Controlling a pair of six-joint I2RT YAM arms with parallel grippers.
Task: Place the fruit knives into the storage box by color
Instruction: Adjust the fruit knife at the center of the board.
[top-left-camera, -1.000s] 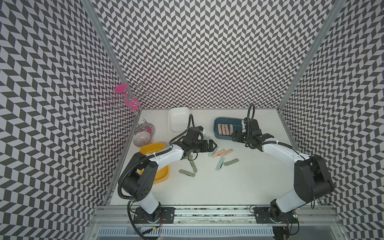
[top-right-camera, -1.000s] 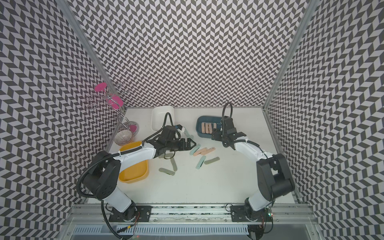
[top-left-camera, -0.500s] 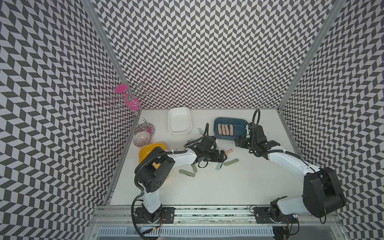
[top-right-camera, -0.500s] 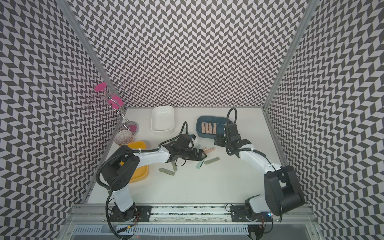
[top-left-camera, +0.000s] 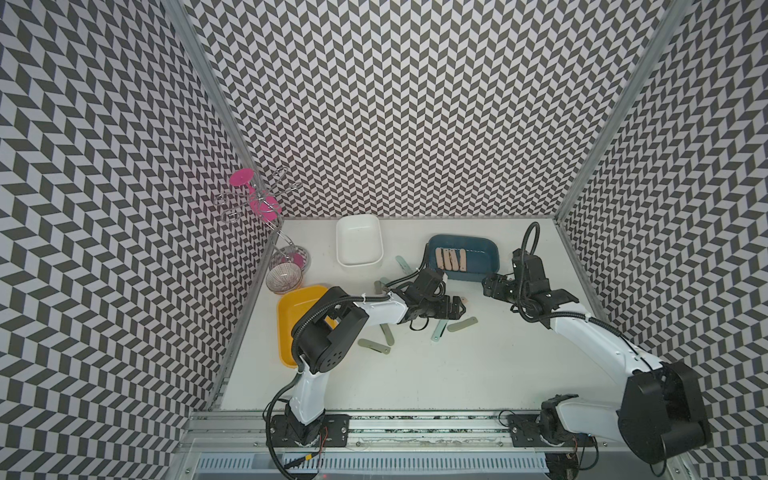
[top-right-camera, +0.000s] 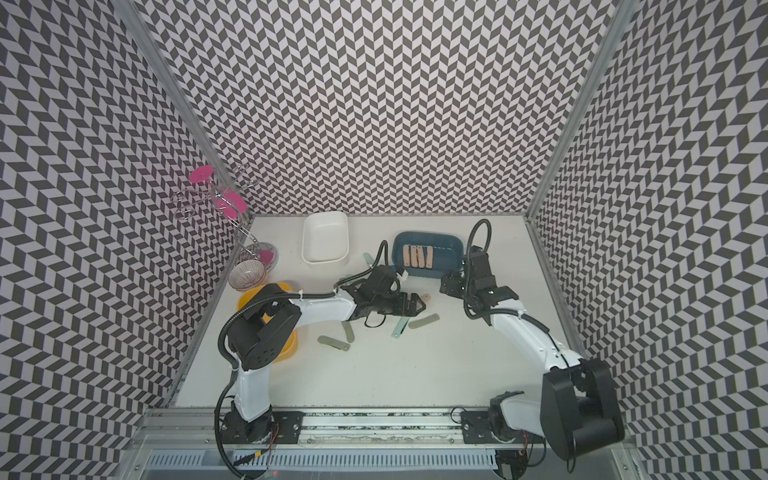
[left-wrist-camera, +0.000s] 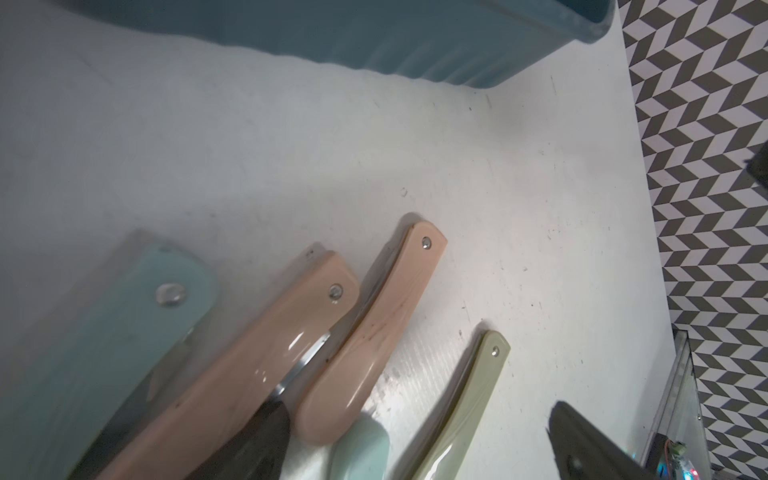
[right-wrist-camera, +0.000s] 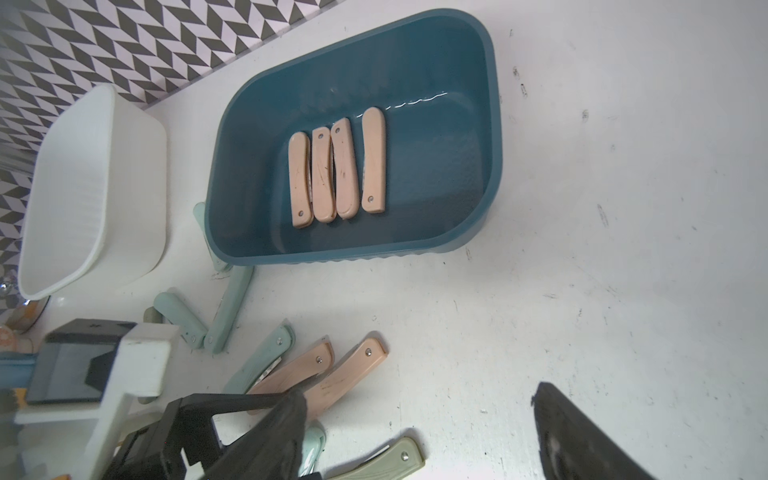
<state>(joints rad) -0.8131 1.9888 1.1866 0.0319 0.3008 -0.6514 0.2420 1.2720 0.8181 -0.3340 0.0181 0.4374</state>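
Several peach fruit knives lie side by side in the blue storage box, also shown in the right wrist view. Two more peach knives lie on the table beside mint and olive ones. My left gripper hangs open low over these loose knives, holding nothing; in its wrist view the gripper straddles a peach, a mint and an olive knife. My right gripper is open and empty just in front of the box, its dark fingers apart.
A white box stands left of the blue one, with a yellow box at the left edge. More olive knives and a mint one lie loose. A wire rack with pink glasses fills the back left corner.
My left gripper has swung right, from the mint knives to over the peach pair. My right gripper has drawn back from above the blue box toward the front.
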